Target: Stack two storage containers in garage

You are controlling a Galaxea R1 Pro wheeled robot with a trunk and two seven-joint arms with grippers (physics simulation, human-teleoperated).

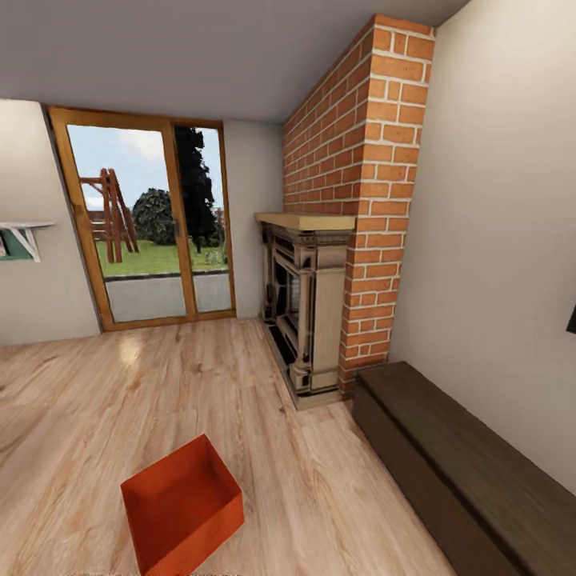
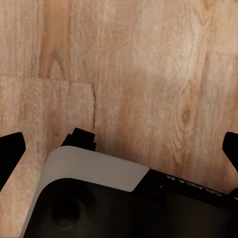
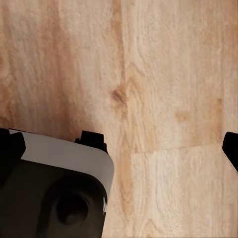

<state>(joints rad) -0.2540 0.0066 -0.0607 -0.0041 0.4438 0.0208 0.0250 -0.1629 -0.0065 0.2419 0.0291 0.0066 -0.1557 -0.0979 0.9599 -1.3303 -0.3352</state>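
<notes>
- One bin (image 1: 182, 506) sits open side up on the wood floor (image 1: 96, 400) of the living room, close ahead and slightly left, not yet gripped; likely the first pickup.
- Both tools hang spread wide and empty over bare planks: left tool (image 2: 119, 148), right tool (image 3: 121, 148).
- A dark low bench (image 1: 464, 472) lines the right wall, well apart from the bin.
- Farther off stand the fireplace (image 1: 308, 308) and glass doors (image 1: 148, 220); nothing blocks the approach.

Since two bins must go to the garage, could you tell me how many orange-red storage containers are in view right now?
1. One storage container sits on the wood plank floor, ahead of the fireplace. The second may be outside the frame.
</notes>
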